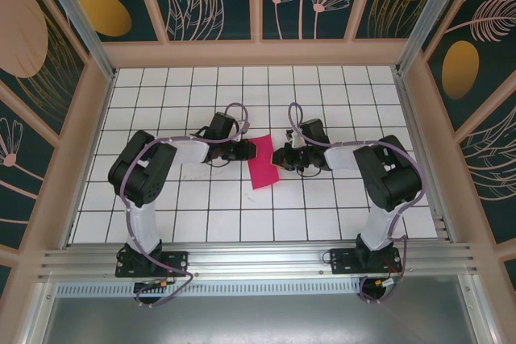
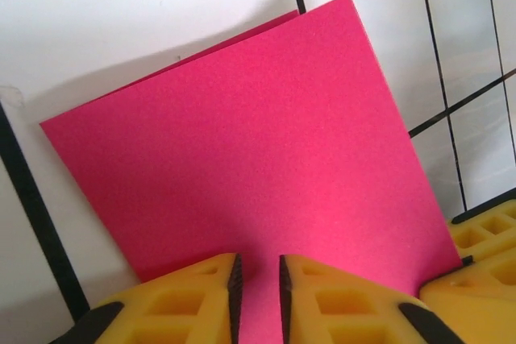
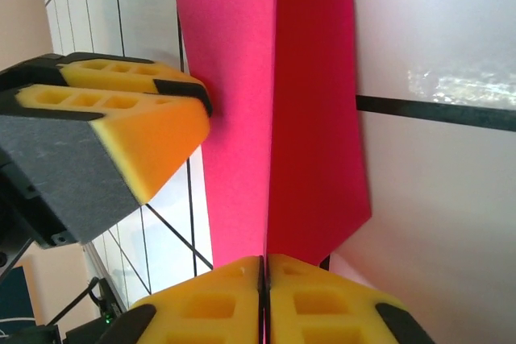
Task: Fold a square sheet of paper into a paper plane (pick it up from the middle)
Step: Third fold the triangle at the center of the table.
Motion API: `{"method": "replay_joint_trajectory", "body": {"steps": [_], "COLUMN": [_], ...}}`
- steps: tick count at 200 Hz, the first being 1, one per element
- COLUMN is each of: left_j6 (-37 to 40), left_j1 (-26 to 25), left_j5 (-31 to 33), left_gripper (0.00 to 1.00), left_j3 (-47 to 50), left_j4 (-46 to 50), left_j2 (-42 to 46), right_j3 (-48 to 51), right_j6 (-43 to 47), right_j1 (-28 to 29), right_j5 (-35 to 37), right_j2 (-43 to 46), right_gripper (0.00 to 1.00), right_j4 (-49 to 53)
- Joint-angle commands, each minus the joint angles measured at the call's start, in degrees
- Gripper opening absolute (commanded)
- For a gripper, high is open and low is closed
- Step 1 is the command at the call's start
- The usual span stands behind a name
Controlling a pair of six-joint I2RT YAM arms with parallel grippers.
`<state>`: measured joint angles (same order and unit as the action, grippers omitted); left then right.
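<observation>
Top external view: the square sheet of paper (image 1: 264, 163), doubled into a narrow strip, lies at centre frame over the white tiled bench (image 1: 347, 207), between the two arms. Whether it rests on the bench or hangs just above it cannot be told.

Handling, as judged: the paper is very light, thin and limp. It takes a crease readily and would tear or crumple under a hard pull. A pinch on the crease, near mid-length, would keep both layers together.

Orientation: the long axis runs up and down the frame with a slight lean, and the crease follows it. No pointed nose is formed yet.

Right fingers (image 3: 322, 304) are pressed together, clamped on the crease at the bottom of the right wrist view. Left fingers (image 2: 193, 296) stand slightly apart, with a narrow gap, at the sheet's near edge.
</observation>
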<state>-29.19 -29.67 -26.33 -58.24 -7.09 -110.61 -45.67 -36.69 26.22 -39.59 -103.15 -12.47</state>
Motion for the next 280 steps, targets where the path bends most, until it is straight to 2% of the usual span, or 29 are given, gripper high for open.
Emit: {"method": "replay_joint_trajectory", "body": {"steps": [1,20,35,55,87,126,199,236,254,280], "left_j6": [0.7,1.2,3.4,5.6,6.9,11.1,17.9,19.6,19.6,19.4], "left_j1": [-0.2,-0.8,-3.2,-7.9,-15.4,-23.1,-30.9,-31.6,-31.6,-31.6], "left_j5": [1.7,4.7,9.8,16.9,24.7,31.9,38.0,43.4,44.5,46.1], "left_gripper": [0.30,0.41,0.47,0.51,0.56,0.62,0.68,0.64,0.55,0.30], "left_j3": [2.0,6.7,10.1,14.5,19.5,17.0,9.2,8.5,8.9,8.7], "left_j4": [-2.3,-4.1,-3.7,-2.9,-3.9,-2.4,1.8,3.4,2.7,1.8], "left_j2": [7.1,13.4,18.5,23.6,28.2,24.4,14.3,12.8,12.7,12.7], "right_j3": [1.7,2.2,2.4,2.6,3.9,5.3,3.5,3.1,3.0,2.8], "right_j6": [-2.2,-4.5,-5.8,-7.6,-12.2,-16.9,-16.9,-16.8,-16.4,-15.3], "right_j1": [-0.2,-0.1,-0.1,0.2,0.3,0.5,1.6,1.7,1.6,1.7], "right_j5": [-1.5,-1.4,-1.3,-1.1,0.2,0.9,1.0,1.0,0.9,1.3], "right_j2": [0.3,0.4,0.6,1.0,1.4,1.7,0.7,0.6,0.6,0.8], "right_gripper": [0.07,0.02,0.00,0.00,0.00,0.00,0.00,0.00,0.00,0.01], "right_j4": [-3.4,-5.1,-5.7,-5.9,-7.6,-11.6,-10.2,-9.8,-9.2,-7.7]}}
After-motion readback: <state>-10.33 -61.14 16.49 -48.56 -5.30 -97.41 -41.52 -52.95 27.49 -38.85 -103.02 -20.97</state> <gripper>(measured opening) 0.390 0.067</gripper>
